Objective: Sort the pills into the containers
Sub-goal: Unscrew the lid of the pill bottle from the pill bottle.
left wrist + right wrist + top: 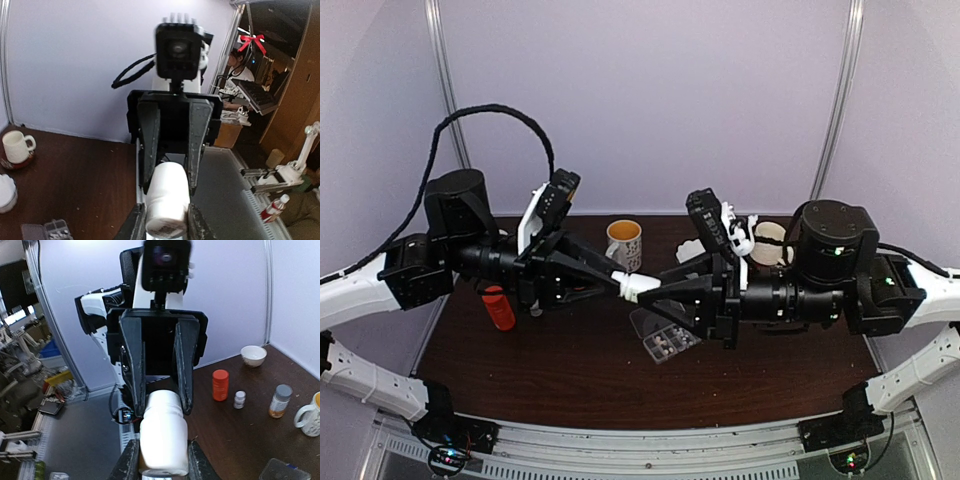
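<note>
A small white bottle (638,287) hangs in the air above the table, held at both ends. My left gripper (620,280) is shut on one end; in the left wrist view (166,225) its fingers clamp the bottle (167,197). My right gripper (658,292) is shut on the other end, the wide body (162,437), seen in the right wrist view (159,465). The clear pill box (663,338) lies on the table just below, lids open, with pale pills (667,344) in some compartments. A corner of the box shows in both wrist views (55,230) (282,471).
A mug (624,243) stands behind the grippers. An orange bottle (500,307) stands at the left. In the right wrist view a tiny white bottle (240,399), an amber bottle with a grey cap (280,401) and a white bowl (253,355) stand on the brown table.
</note>
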You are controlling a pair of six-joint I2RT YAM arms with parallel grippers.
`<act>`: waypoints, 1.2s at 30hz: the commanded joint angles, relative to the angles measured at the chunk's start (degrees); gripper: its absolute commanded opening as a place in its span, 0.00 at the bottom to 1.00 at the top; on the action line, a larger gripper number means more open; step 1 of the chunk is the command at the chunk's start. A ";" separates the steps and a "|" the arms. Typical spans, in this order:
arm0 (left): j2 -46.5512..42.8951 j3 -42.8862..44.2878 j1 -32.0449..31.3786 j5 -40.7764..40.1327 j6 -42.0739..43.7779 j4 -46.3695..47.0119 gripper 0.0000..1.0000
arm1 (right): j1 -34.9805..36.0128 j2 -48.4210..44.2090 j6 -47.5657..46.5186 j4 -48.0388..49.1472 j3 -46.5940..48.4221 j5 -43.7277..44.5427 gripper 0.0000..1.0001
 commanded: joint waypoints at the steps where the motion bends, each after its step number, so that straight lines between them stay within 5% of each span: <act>1: 2.19 3.93 -0.19 -0.78 -20.34 -0.24 0.06 | 4.83 0.53 -18.67 -2.82 -0.67 16.43 0.00; 6: 2.51 3.63 -0.12 -1.92 -30.15 -4.02 0.02 | 10.62 1.84 -34.35 2.98 -3.52 28.85 0.00; 12: 4.02 -0.12 -0.19 2.36 -40.55 4.58 0.00 | 16.31 5.45 -50.75 10.17 -5.99 44.29 0.00; 19: 4.69 -3.97 -0.19 4.37 -47.20 13.08 0.01 | 18.27 4.33 -58.03 16.81 -11.42 46.34 0.00; 26: 0.28 -2.29 -0.14 -1.62 -30.52 6.66 0.61 | 17.75 1.17 -41.75 9.26 -9.14 40.30 0.00; 31: -3.45 -0.93 -0.19 -4.17 -17.88 -0.82 0.76 | 17.76 -1.86 -31.03 10.55 -12.35 37.94 0.00; 36: -6.97 -1.17 -0.16 -5.72 -3.31 -3.27 0.77 | 17.56 -4.42 -20.85 13.25 -14.86 33.98 0.00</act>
